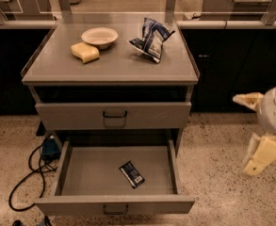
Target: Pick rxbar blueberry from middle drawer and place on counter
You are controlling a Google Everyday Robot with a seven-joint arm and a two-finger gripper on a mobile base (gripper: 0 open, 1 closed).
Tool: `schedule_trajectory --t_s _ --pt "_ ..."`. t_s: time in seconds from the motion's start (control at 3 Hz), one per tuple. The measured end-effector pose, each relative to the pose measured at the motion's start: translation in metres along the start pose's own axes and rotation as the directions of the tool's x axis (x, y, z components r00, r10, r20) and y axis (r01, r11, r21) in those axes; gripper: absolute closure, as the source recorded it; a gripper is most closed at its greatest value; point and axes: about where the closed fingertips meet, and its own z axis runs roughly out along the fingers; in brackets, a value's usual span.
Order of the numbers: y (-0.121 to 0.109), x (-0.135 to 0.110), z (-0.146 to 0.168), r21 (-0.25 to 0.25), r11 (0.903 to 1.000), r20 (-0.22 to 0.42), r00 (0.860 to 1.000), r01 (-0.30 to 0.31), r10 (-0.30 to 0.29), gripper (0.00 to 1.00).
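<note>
The rxbar blueberry point(132, 174), a dark flat bar with a pale label, lies at an angle on the floor of the middle drawer point(63, 169), slightly right of centre. That drawer is pulled fully out at the bottom of the cabinet. The counter point(114, 67) is the grey cabinet top above it. My gripper point(263, 149) hangs at the right edge of the view, over the speckled floor. It is well right of the drawer, about level with it, and holds nothing that I can see.
On the counter stand a white bowl point(100, 36), a yellow sponge point(85, 52) and a blue and white chip bag point(151, 37). A shut drawer front point(114, 116) sits above the open one. A black cable point(27, 180) and a blue box point(49, 148) lie on the floor at left.
</note>
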Motion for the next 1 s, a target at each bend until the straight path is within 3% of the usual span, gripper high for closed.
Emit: schedule_trajectory --t_s 0.33,0.67,1.0 --pt "0.032 0.047 0.094 -0.1 0.994 0.13 0.99 -0.044 0.057 0.0" --pt "0.068 0.08 0.192 -0.219 0.9708 0.208 0.967 -0.099 0.145 0.0" --pt "0.093 0.1 0.286 -0.304 0.9395 0.198 0.954 -0.158 0.225 0.0"
